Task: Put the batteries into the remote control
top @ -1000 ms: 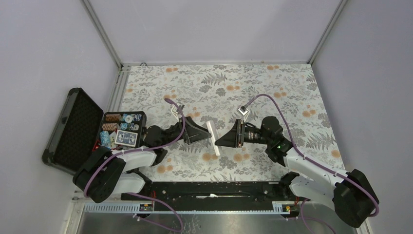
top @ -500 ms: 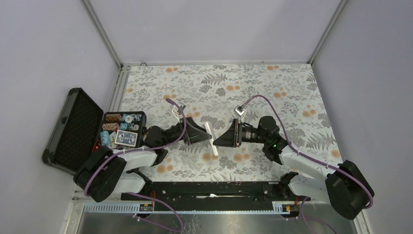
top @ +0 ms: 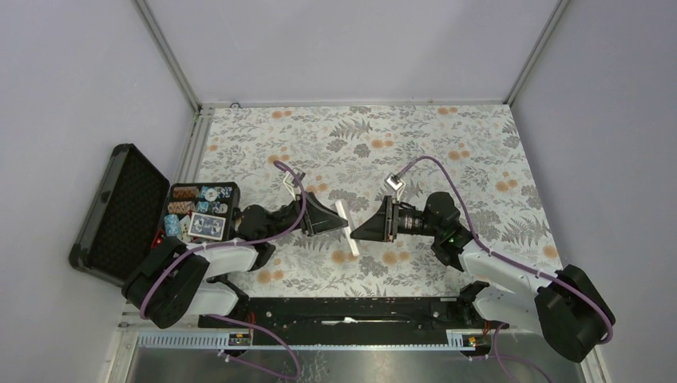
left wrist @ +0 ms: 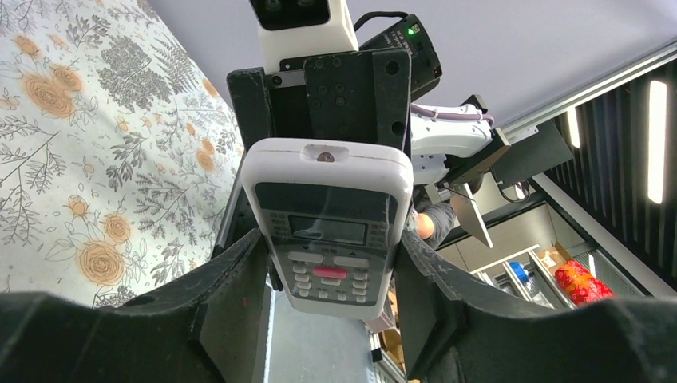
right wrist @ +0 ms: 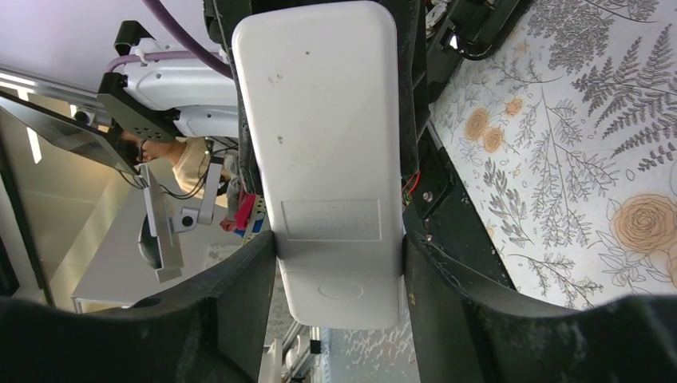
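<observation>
Worktop: floral-print sheet (top: pixel 447 136) in grey leaves and orange blooms, closed in by plain grey walls (top: pixel 351 48).
Remote control: white handset (top: pixel 345 227) raised off the worktop near the middle, between the two arms; from above it shows edge-on as a thin white strip.
Face side: grey screen and pale buttons, one of them red, point toward the left wrist camera (left wrist: pixel 327 215).
Back side: plain white back with the ridged cover panel points toward the right wrist camera (right wrist: pixel 327 159).
Left hand: closed on the remote control (left wrist: pixel 329 263), one dark finger (left wrist: pixel 239 279) against each long edge, at the button end.
Right hand: gripping the same remote control (right wrist: pixel 337 263) from the opposite side, fingers (right wrist: pixel 239 295) pressed to both long edges at the cover end.
Black case: lies open (top: pixel 120 211) at the left edge of the worktop, beside the left arm.
Case tray: holds poker chips (top: pixel 185 192) in rows and a deck of playing cards (top: pixel 207 226).
</observation>
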Controlling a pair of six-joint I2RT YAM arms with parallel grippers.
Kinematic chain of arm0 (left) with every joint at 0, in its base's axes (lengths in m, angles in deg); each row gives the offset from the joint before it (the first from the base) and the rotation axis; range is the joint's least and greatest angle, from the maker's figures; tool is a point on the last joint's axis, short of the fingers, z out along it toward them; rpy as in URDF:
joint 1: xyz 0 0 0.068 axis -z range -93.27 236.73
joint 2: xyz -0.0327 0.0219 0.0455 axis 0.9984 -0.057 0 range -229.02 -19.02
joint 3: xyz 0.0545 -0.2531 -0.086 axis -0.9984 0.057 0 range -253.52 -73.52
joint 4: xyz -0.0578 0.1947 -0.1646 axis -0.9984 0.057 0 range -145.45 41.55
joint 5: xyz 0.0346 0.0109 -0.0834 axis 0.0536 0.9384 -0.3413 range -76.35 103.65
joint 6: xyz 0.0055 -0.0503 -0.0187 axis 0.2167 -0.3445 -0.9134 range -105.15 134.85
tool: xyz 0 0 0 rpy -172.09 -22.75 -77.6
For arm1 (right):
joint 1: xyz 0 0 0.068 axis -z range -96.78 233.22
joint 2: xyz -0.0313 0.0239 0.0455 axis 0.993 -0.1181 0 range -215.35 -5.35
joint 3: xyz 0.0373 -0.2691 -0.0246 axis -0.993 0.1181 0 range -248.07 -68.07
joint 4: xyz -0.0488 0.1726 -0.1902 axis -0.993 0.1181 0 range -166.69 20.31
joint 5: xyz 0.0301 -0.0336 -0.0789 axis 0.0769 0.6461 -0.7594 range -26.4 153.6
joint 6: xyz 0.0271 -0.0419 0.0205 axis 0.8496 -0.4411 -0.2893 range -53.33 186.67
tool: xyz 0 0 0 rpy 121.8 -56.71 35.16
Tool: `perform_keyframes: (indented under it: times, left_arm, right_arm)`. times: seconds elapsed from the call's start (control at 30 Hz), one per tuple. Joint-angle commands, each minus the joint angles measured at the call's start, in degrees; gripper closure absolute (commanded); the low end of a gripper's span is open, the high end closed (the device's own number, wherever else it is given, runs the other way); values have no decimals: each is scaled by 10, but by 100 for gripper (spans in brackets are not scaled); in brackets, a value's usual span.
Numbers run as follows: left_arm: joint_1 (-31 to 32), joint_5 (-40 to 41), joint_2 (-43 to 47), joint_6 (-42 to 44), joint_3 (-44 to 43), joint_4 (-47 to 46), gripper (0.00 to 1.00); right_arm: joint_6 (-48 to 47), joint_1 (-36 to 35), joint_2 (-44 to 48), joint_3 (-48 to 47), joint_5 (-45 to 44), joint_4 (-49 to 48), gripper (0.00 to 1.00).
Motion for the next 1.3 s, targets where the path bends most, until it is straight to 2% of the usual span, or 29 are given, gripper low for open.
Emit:
perform_keyframes:
  times: [0.0,0.07,0.17,0.37,0.6,0.73,0.83,0.97,1.1,1.27]
  left_arm:
    - [-2,0,-1,12,-25,-26,98]
    - [-2,7,4,23,-24,-7,100]
    - [-2,15,17,43,-26,36,100]
    - [-1,35,66,112,-40,180,100]
    - [2,75,98,191,-79,362,100]
    - [18,130,91,246,-119,496,100]
    - [27,170,67,272,-152,576,100]
    - [44,211,26,295,-192,639,100]
    - [62,290,-28,323,-259,754,100]
    - [73,338,-89,335,-338,848,100]
  right_arm:
    - [-34,2,29,12,-10,35,69]
    - [-52,2,41,14,-14,59,54]
    - [-84,3,64,15,-26,110,39]
    - [-176,4,111,-9,-81,244,25]
    - [-262,5,144,-47,-170,369,17]
    - [-300,4,155,-68,-217,420,15]
    - [-317,4,148,-87,-258,482,15]
    - [-330,5,150,-100,-313,518,15]
    - [-339,4,157,-105,-380,547,16]
    - [-342,4,152,-107,-391,553,18]
